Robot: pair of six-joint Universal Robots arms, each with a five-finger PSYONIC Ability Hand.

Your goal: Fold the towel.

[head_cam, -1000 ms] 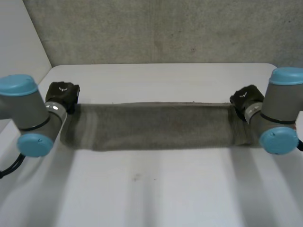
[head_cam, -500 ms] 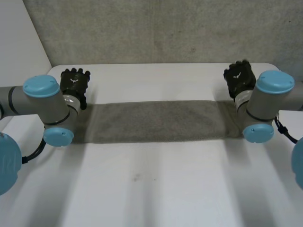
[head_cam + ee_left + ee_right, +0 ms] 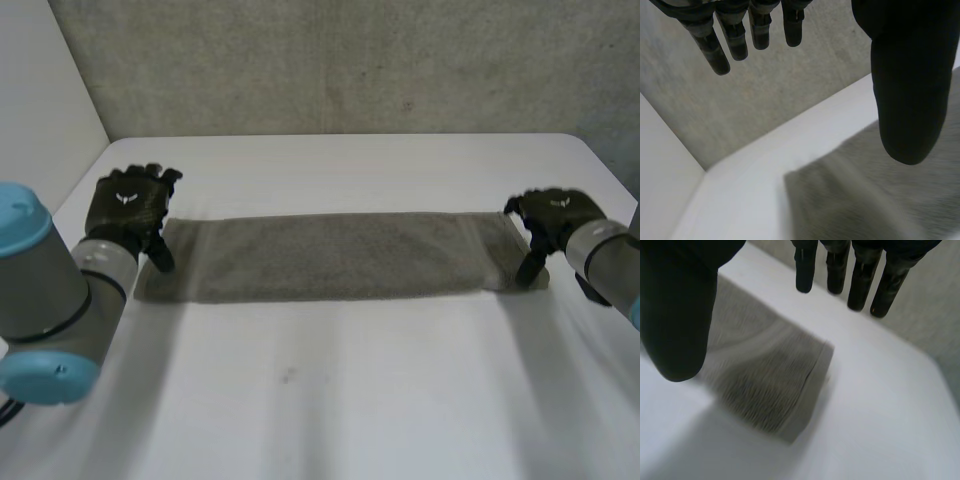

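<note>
While towel (image 3: 330, 255) lies flat, wrist views show left hand (image 3: 905, 75) spread, right hand (image 3: 675, 305) spread.

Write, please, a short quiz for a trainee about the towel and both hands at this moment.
1. True or false: the left hand grips the towel.
2. The towel lies: A) as a long flat strip on the table; B) crumpled into a ball; C) hanging off the edge.
3. Fill in: the right hand, at the towel's right end, is ____.
Key: 1 false; 2 A; 3 open.
</note>
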